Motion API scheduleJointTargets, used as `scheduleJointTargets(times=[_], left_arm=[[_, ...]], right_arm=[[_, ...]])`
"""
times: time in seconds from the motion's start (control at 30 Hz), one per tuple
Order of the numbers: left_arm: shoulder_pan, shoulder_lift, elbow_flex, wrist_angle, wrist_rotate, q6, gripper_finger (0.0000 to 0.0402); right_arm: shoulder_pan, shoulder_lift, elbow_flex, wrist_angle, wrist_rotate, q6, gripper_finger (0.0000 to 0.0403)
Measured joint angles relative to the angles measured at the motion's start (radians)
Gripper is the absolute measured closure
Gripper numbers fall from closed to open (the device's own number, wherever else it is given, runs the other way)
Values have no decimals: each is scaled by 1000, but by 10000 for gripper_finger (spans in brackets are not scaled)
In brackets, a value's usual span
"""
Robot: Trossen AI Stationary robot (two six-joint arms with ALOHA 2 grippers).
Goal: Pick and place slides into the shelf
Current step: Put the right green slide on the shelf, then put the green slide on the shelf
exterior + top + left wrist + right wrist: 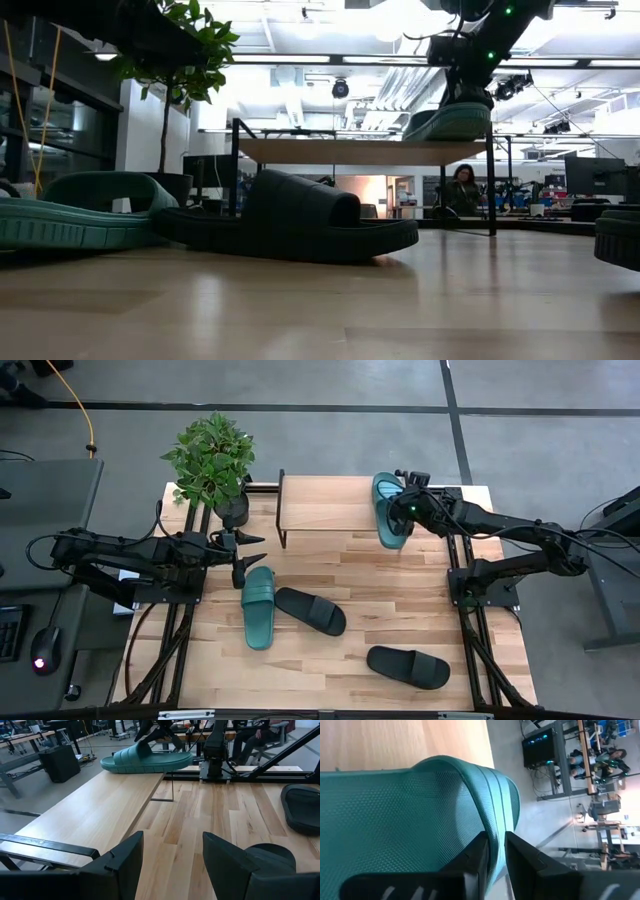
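**Teal slide on the shelf end, 3 left on the worktop**

While the right hand [403, 503] sits over the far right end of the shelf [325, 510], its fingers stand close together on either side of the strap of a teal slide [387, 512]; the wrist view shows the edge between them, but whether they pinch it or have just let go I cannot tell. That slide lies on the shelf top at its right end, part of it reaching past the plank edge.

The slides look rubbery and light, judging by their thick soles. They should flex a little, not break, and grip well enough. The side rim of the sole, or the wide strap, looks the best place to take hold; the flat sole offers nothing to close on.

On the worktop [400, 610] remain a second teal slide [258, 607], a black slide [311, 611] touching it at an angle, and another black slide [407, 666] well apart, nearer the front. The touching pair may shift together when 1 is lifted.

The left hand [247, 550] waits spread and empty, near the plant [210, 460] at the shelf's left end. The plant's leaves and the shelf's thin black legs crowd that side.
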State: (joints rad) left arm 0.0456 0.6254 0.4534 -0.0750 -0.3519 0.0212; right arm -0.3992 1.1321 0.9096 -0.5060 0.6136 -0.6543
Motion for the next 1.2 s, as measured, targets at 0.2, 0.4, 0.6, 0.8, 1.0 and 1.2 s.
scheduleJointTargets(times=[0.2, 0.4, 0.6, 0.8, 1.0, 1.2], left_arm=[[0, 0, 0, 0, 0, -1, 213], [0, 0, 0, 0, 0, -2, 213], [0, 0, 0, 0, 0, -2, 213], [0, 0, 0, 0, 0, -3, 213], [0, 0, 0, -1, 0, -3, 213], [0, 0, 0, -2, 0, -3, 213]], right_arm=[[0, 0, 0, 0, 32, -5, 349], [0, 0, 0, -13, 11, 7, 349], [-1, 0, 0, -31, -15, 57, 324], [0, 0, 0, -31, 32, 67, 256], [2, 0, 0, -33, 15, 89, 209], [12, 0, 0, -36, -23, 112, 199]])
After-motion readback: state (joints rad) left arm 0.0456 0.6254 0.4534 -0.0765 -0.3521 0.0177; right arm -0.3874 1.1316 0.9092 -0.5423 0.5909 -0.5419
